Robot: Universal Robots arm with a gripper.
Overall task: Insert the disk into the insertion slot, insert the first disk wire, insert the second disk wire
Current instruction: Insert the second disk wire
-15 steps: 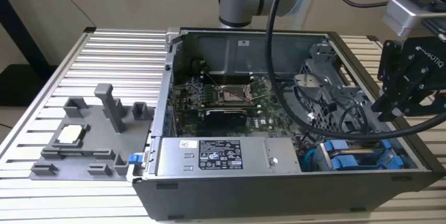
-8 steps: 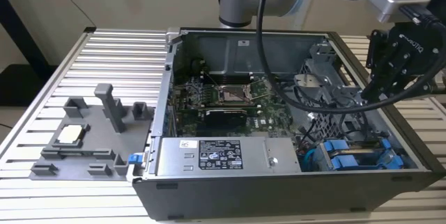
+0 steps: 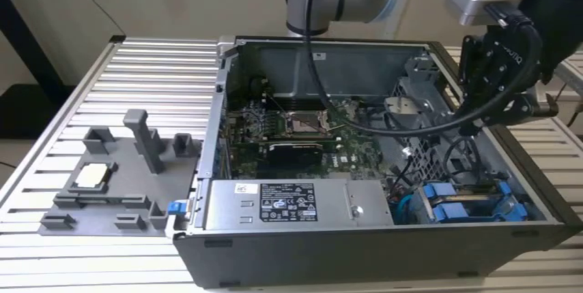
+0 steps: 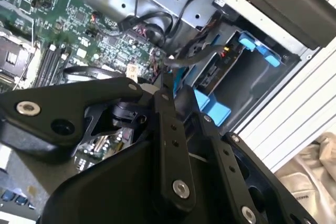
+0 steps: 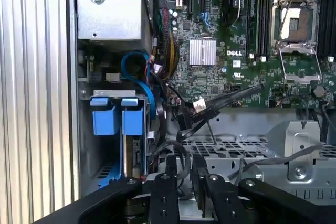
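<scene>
Gripper, jaws slightly apart and empty, may snag loose black cables near blue drive carriers at four o'clock in the exterior view.

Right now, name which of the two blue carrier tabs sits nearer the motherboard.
The blue tab on the side toward the motherboard; the other blue tab lies beside the case wall.

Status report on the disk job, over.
Gripper low over the perforated cage, beside the board. Disk seated in its slot. Loose black wires close by the gripper.
</scene>
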